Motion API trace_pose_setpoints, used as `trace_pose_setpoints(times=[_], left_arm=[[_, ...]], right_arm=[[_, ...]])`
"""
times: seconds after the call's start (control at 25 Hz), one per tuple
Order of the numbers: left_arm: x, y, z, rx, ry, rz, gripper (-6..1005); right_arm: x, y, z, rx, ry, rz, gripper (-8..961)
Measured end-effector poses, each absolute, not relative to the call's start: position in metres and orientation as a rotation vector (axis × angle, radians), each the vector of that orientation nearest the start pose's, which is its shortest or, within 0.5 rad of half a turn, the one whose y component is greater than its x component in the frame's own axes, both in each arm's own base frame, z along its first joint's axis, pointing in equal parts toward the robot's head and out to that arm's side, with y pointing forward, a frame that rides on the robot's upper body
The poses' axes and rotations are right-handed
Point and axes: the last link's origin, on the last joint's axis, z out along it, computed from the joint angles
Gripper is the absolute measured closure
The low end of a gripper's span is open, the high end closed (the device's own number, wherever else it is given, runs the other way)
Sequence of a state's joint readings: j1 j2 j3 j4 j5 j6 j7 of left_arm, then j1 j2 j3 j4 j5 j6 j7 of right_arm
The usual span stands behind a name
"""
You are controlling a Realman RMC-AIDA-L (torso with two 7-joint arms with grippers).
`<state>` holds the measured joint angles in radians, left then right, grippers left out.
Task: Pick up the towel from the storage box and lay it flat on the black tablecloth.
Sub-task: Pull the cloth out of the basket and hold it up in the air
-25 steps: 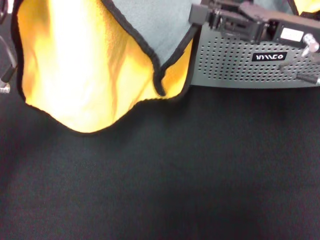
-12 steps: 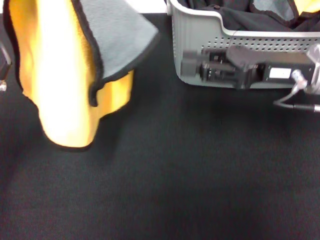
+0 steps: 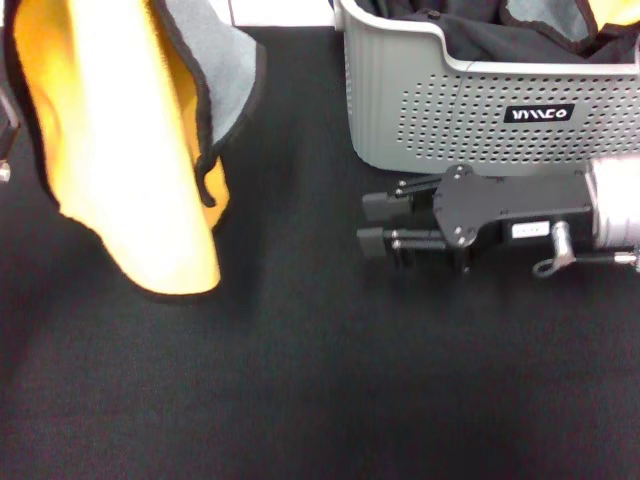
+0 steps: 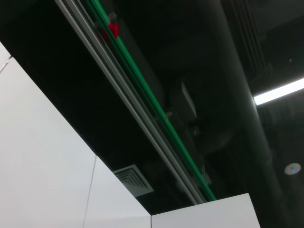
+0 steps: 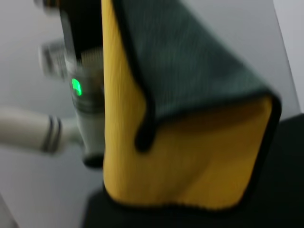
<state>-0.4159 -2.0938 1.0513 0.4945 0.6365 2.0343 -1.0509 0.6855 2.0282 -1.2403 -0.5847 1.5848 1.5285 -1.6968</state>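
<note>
Fluffy yellow-orange towel with black trim point(image 3: 120, 160) hangs at left, well apart from right gripper point(image 3: 375, 225), parted and empty, before perforated grey storage box point(image 3: 450, 110); left gripper unseen.

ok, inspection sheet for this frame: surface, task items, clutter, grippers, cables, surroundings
Surface: black tablecloth covers the whole work area, bare in the middle and near side.
Towel: yellow-orange with a grey reverse, hanging folded at the left, top out of the head view; not flat.
Storage box: grey, perforated, upright at the far right, dark and yellow fabric inside.
Clutter: nothing seen.
Left gripper: not in view; its wrist view shows only ceiling and white wall panels.
Right gripper: in front of the box, jaws parallel with a gap, holding nothing, pointing toward the towel.
Cables: one thin cable by the right wrist.
Surroundings: white floor strip beyond the cloth.
</note>
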Motion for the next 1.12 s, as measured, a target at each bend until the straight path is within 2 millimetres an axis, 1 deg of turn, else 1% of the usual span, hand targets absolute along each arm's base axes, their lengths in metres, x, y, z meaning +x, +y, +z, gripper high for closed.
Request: trace_pose_setpoints(times=[0.12,0.2,0.28,0.32,0.4,0.48,0.56,0.6,0.64,0.72,0.88,1.0,1.12], left_arm=[[-0.201,0.282,0.084,-1.794,0.049,-1.987,976],[-0.202,0.282,0.083,-1.792,0.041,-1.986,976],[-0.202,0.282,0.082,-1.792,0.035,-1.986,976],[-0.202,0.282,0.082,-1.791,0.033,-1.985,976],[-0.203,0.282,0.081,-1.790,0.025,-1.984,976],[-0.204,0.283,0.080,-1.789,0.017,-1.983,976],[-0.205,0.283,0.080,-1.788,0.013,-1.980,976],[-0.205,0.282,0.080,-1.788,0.012,-1.980,976],[-0.205,0.282,0.080,-1.788,0.010,-1.978,976],[-0.207,0.281,0.080,-1.786,0.006,-1.975,977],[-0.212,0.278,0.082,-1.776,-0.003,-1.960,977],[-0.217,0.277,0.085,-1.759,-0.021,-1.948,977],[-0.220,0.277,0.085,-1.752,-0.029,-1.942,977]], right_arm=[[0.177,0.344,-0.054,-2.997,0.187,0.740,519],[0.183,0.341,-0.073,-2.951,0.034,0.631,520],[0.185,0.339,-0.085,-2.918,-0.050,0.551,522],[0.185,0.335,-0.097,-2.889,-0.129,0.474,522],[0.182,0.329,-0.111,-2.838,-0.238,0.380,524],[0.177,0.323,-0.125,-2.737,-0.359,0.264,526],[0.168,0.317,-0.132,-2.647,-0.447,0.206,527],[0.160,0.313,-0.133,-2.585,-0.489,0.195,528],[0.160,0.313,-0.133,-2.585,-0.489,0.195,529],[0.149,0.309,-0.129,-2.558,-0.506,0.235,530],[0.135,0.303,-0.120,-2.525,-0.506,0.311,533],[0.132,0.305,-0.115,-2.477,-0.487,0.311,534],[0.134,0.309,-0.112,-2.414,-0.474,0.276,536]])
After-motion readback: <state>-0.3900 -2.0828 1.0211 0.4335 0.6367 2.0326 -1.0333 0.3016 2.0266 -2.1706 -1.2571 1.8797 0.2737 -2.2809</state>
